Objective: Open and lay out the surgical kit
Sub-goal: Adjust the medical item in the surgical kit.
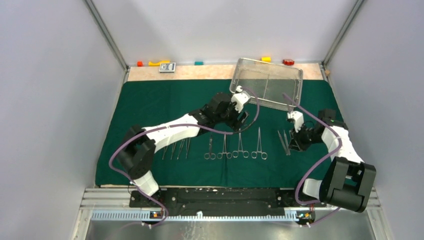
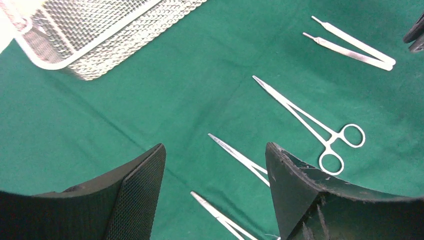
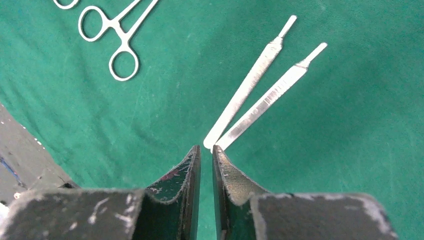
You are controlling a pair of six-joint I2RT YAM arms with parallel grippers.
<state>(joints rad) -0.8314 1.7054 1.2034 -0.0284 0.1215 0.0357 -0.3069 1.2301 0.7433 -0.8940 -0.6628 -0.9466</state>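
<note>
The dark green cloth lies spread flat over the table. The silver wire-mesh tray stands at the back right, with nothing visible in it, and its corner shows in the left wrist view. Ring-handled clamps lie in a row at the front middle, slim tweezers to their left, and two flat steel handles to their right. My left gripper is open and empty above the clamp tips. My right gripper is almost shut and empty, just behind the ends of the two handles.
Small coloured blocks and a small grey device sit along the bare wooden strip behind the cloth. More blocks lie behind the tray. Grey walls with metal posts enclose the table.
</note>
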